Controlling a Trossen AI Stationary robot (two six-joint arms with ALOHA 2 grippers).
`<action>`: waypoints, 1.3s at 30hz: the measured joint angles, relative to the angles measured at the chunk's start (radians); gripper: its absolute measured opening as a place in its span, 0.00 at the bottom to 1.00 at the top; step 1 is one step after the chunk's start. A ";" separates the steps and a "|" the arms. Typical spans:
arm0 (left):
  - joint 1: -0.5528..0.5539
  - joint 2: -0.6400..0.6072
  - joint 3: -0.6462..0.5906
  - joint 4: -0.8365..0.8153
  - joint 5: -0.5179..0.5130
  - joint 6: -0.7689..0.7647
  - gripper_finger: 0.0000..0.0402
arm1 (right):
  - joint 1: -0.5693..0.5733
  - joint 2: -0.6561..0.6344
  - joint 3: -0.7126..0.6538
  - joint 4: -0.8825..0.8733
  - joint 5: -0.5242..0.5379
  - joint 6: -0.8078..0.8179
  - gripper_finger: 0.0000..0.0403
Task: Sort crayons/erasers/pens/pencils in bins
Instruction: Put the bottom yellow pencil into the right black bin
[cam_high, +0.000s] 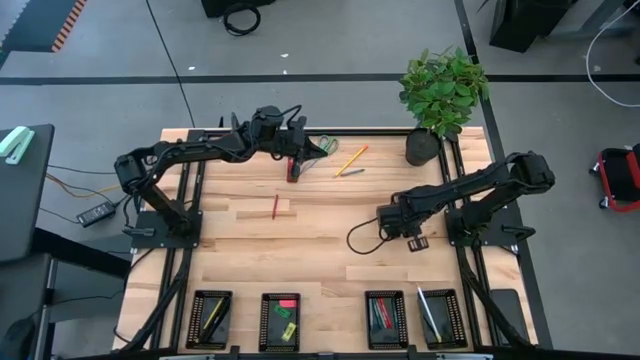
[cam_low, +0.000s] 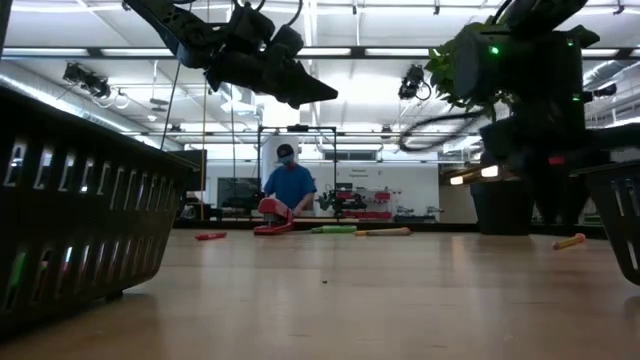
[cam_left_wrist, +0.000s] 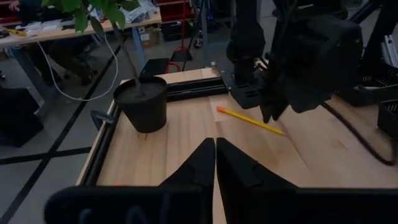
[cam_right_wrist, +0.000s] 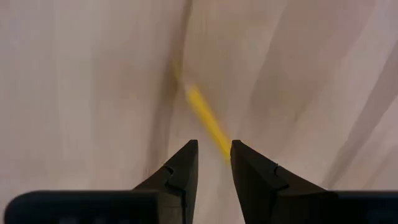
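A yellow pencil (cam_left_wrist: 249, 121) lies flat on the wooden table, right of centre. My right gripper (cam_right_wrist: 214, 155) points down over one end of it, open, one finger on each side of the pencil (cam_right_wrist: 204, 115); I see no touch. In the high view the gripper (cam_high: 418, 240) hides the pencil. My left gripper (cam_left_wrist: 215, 142) is shut and empty, raised over the far middle of the table (cam_high: 303, 150). An orange pencil (cam_high: 352, 158), a dark pen (cam_high: 350, 172) and a red crayon (cam_high: 275, 207) lie loose. Several black bins (cam_high: 385, 318) line the near edge.
A red bar-shaped tool (cam_high: 292, 166) and green-handled scissors (cam_high: 325, 147) lie below my left gripper. A potted plant (cam_high: 430, 120) stands at the far right corner. The right arm's cable (cam_high: 360, 238) loops over the table. A person (cam_low: 289, 185) is in the room beyond.
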 joint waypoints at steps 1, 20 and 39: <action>0.000 0.000 0.000 -0.001 0.000 0.000 0.07 | 0.000 0.000 0.000 0.040 -0.010 0.013 0.25; 0.001 0.000 0.000 -0.047 0.000 0.035 0.06 | 0.014 0.062 -0.058 0.153 -0.047 0.105 0.24; 0.001 0.000 0.000 -0.050 0.000 0.032 0.05 | 0.026 0.070 0.020 0.216 -0.061 0.275 0.09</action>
